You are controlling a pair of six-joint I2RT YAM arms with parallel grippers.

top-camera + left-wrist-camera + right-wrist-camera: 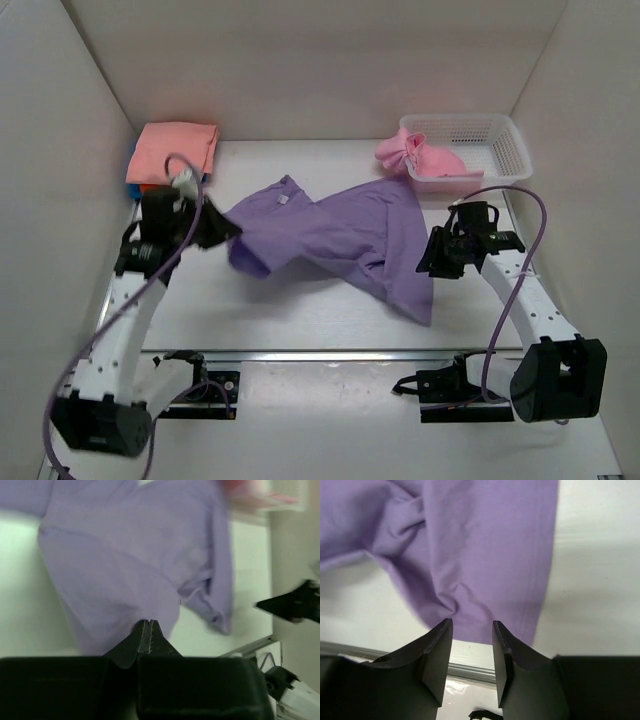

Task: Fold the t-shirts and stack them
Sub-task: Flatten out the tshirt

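A lavender-purple t-shirt (335, 235) lies spread and rumpled across the middle of the table. My left gripper (218, 232) is shut on its left edge, and the left wrist view shows the fingertips pinched on the purple cloth (125, 560) at the left gripper (148, 623). My right gripper (436, 256) stands open just off the shirt's right side. In the right wrist view the right gripper (472, 626) has nothing between its fingers, and the shirt's hem (480, 555) lies just beyond them. A folded salmon-pink t-shirt (176, 150) tops a stack at the back left, with orange and blue edges beneath. A light pink t-shirt (412, 156) hangs over the basket's side.
A white mesh basket (495, 140) stands at the back right corner. White walls close in the table on the left, back and right. A metal rail (320, 354) runs along the near edge in front of both arm bases.
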